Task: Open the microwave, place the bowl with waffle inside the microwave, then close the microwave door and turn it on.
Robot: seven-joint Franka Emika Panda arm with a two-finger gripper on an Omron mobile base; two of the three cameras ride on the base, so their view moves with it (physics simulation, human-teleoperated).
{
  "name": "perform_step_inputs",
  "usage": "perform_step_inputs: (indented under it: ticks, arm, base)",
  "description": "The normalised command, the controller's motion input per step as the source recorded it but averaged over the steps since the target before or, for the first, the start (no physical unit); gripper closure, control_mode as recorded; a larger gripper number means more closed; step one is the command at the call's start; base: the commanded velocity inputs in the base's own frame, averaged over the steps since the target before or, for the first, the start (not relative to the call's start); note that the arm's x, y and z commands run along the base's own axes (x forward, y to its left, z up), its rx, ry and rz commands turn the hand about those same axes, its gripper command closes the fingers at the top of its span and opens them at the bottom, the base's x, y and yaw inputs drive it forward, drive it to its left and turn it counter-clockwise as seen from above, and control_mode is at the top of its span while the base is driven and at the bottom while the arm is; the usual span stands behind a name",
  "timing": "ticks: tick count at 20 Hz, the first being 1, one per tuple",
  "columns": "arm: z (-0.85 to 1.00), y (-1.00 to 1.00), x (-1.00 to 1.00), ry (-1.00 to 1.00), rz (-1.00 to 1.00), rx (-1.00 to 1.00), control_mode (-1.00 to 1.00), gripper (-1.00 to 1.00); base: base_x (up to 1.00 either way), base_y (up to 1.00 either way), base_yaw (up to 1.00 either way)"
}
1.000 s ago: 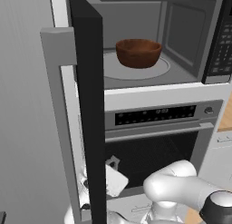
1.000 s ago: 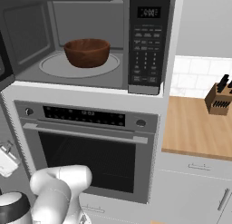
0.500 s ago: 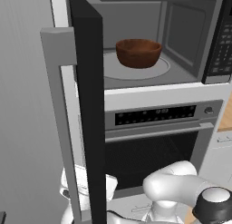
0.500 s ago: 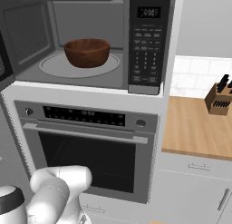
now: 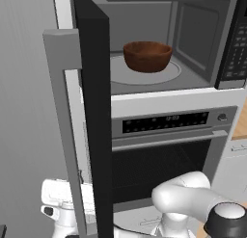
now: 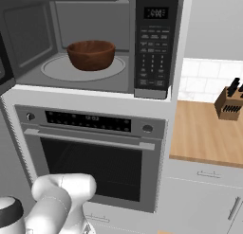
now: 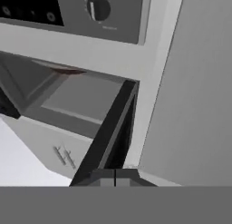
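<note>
The microwave sits built into the wall column above the silver-framed oven, its grey cavity exposed. The microwave door stands swung out on its left hinge, edge-on to the left base camera, with the long grey bar handle running down its outer face; it stands open because the loading step needed the cavity clear, and it now blocks nothing inside.

The bowl rests upright on the round pale turntable, roughly centred, well inside the cavity walls, so the door should shut without touching it. The waffle cannot be made out from either base view, since the bowl's rim hides its contents. The keypad strip lies to the right of the cavity, untouched.

The arm is folded low, in front of the oven door. The gripper looks up from beneath the open door's lower edge, beside the left side of the column, its jaws pressed together and holding nothing. That placement suits a push: judged from here, placing is done and the step in hand is closing the door, with closed fingers serving as a blunt pusher against the panel. Starting the microwave is left.
</note>
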Motion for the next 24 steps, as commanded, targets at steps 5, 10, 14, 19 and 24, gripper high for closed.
perform_step_inputs:
  ticks: [5, 10, 14, 19, 24]
  arm:
    - [0.25, 0.63, 0.0, 0.16, -0.07, -0.17, -1.0, 1.0]
    - [0.48, 0.34, -0.02, 0.06, -0.1, -0.05, -1.0, 1.0]
    - [0.54, -0.02, -0.2, 0.02, -0.14, 0.0, -1.0, 1.0]
    - [0.46, -0.4, -0.26, 0.04, -0.1, 0.04, -1.0, 1.0]
    - [0.38, -0.93, -0.37, 0.09, 0.0, 0.14, -1.0, 1.0]
  base:
    - [0.0, 0.0, 0.0]
    - [0.0, 0.0, 0.0]
    - [0.0, 0.0, 0.0]
    - [0.0, 0.0, 0.0]
    - [0.0, 0.0, 0.0]
